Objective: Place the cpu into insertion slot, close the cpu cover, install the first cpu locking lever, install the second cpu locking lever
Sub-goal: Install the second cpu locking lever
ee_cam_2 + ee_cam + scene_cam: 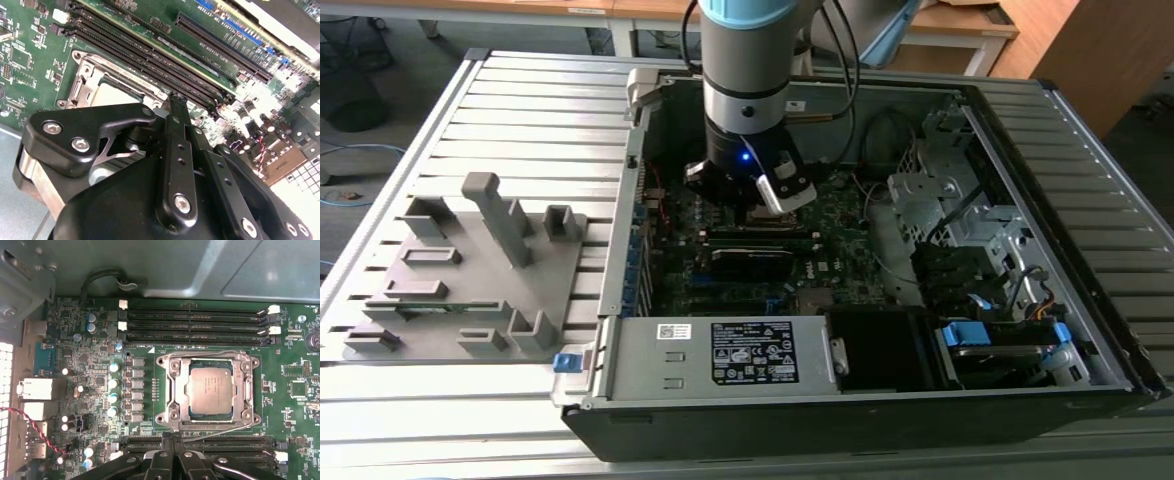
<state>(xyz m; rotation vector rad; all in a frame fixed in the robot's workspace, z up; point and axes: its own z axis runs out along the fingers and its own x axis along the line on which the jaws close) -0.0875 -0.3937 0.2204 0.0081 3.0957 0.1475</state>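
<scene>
The cpu (211,388), a small grey-brown square chip, lies flat in the insertion slot (208,390) on the green motherboard. The cpu cover (176,390), a silvery frame, lies down around it. One thin wire locking lever (210,355) runs along the socket's side towards the memory slots. The other lever (225,432) slants along the opposite side, close to my fingertips; I cannot tell whether either is latched. My gripper (172,439) is shut with nothing between its fingers. The second wrist view shows the gripper (178,98) beside the cover (87,80). In the exterior view the gripper (767,205) hangs low inside the computer case.
The open computer case (1041,100) walls in the motherboard (720,270). Memory slots (195,325) flank the socket. A power supply (720,355) and drive cages (961,220) stand nearby. A grey fixture (467,270) sits on the slatted table at the exterior view's left.
</scene>
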